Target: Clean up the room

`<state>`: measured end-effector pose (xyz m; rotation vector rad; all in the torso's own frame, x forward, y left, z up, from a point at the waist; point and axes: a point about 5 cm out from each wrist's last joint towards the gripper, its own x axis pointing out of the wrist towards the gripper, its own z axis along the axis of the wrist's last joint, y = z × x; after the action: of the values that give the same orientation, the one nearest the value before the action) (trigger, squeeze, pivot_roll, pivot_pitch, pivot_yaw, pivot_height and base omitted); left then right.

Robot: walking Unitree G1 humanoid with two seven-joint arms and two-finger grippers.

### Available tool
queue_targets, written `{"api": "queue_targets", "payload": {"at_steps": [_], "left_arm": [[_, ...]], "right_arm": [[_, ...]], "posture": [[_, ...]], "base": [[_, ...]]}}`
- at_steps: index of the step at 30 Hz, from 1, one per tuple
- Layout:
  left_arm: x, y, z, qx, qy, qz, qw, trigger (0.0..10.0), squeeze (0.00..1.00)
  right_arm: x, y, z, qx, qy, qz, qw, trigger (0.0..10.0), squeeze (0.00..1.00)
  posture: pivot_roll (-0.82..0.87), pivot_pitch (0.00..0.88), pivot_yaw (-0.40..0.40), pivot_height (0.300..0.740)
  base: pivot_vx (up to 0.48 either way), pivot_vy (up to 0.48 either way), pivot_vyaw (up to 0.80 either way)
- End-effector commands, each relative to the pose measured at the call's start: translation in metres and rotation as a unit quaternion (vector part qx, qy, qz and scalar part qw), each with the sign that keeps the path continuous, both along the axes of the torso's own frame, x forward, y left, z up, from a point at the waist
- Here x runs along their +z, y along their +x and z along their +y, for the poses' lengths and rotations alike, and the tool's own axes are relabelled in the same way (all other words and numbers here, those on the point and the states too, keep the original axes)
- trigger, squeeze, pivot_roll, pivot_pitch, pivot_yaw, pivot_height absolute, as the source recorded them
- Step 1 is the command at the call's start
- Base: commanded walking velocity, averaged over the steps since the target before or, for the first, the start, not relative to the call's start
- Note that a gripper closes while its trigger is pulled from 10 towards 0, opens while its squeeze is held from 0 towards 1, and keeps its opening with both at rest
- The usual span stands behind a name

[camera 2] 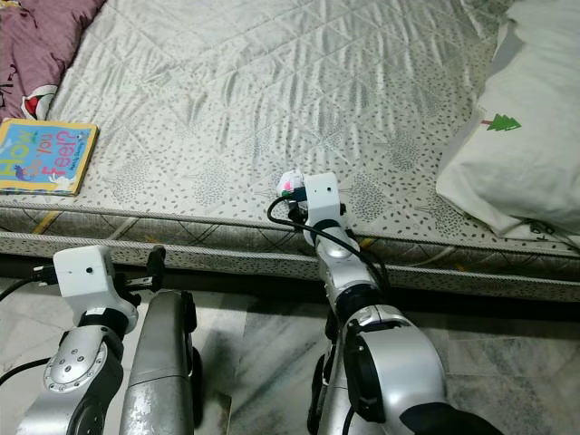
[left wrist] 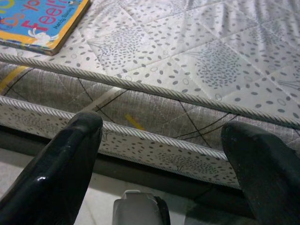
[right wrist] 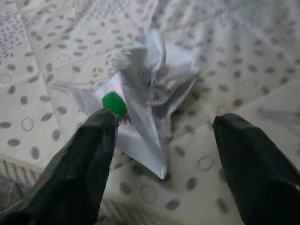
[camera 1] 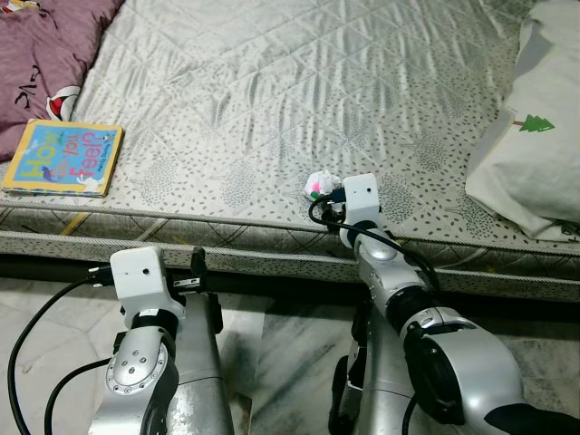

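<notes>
As seen from the head views: crumpled wrapper [camera 1: 315, 186] on mattress [camera 1: 272, 109] near front edge, right gripper [camera 1: 332, 205] just in front of it, much nearer than left gripper [camera 1: 181, 272], low beside the bed frame. Book [camera 1: 62, 157] well off to the left. Right wrist view: fingers [right wrist: 79, 168] spread wide, wrapper [right wrist: 147, 93] straight ahead, one finger touching its edge, long axis roughly along approach. Left wrist view: fingers [left wrist: 61, 164] spread, nothing held, facing mattress side.

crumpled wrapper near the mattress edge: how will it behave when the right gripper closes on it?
The crumpled wrapper looks thin and creased, so it probably crushes flat and weighs little. The right gripper is open around it; a loose flap may slip out. It sits on soft quilted mattress, so a nudge likely slides it.
</notes>
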<state>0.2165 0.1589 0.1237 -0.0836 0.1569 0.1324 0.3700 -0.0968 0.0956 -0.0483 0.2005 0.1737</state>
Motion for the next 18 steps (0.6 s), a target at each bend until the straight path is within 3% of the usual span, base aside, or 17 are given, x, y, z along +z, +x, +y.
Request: {"api": "queue_targets", "payload": {"at_steps": [1, 18], "left_arm": [[-0.0005, -0.0032, 0.0016, 0.005, -0.001, 0.007, 1.000, 10.0, 0.00], [-0.0006, -0.0033, 0.0026, 0.010, -0.006, 0.010, 1.000, 10.0, 0.00]], "right_arm": [[-0.0094, -0.0043, 0.0020, -0.003, 0.010, 0.025, 1.000, 0.0, 0.00], [-0.0104, -0.0045, 0.0031, -0.010, 0.020, 0.034, 0.999, 0.0, 0.00]], "posture": [[0.19, 0.312, -0.015, 0.556], [0.19, 0.295, -0.023, 0.556]], "base": [[0.000, 0.000, 0.00], [0.000, 0.000, 0.00]]}}
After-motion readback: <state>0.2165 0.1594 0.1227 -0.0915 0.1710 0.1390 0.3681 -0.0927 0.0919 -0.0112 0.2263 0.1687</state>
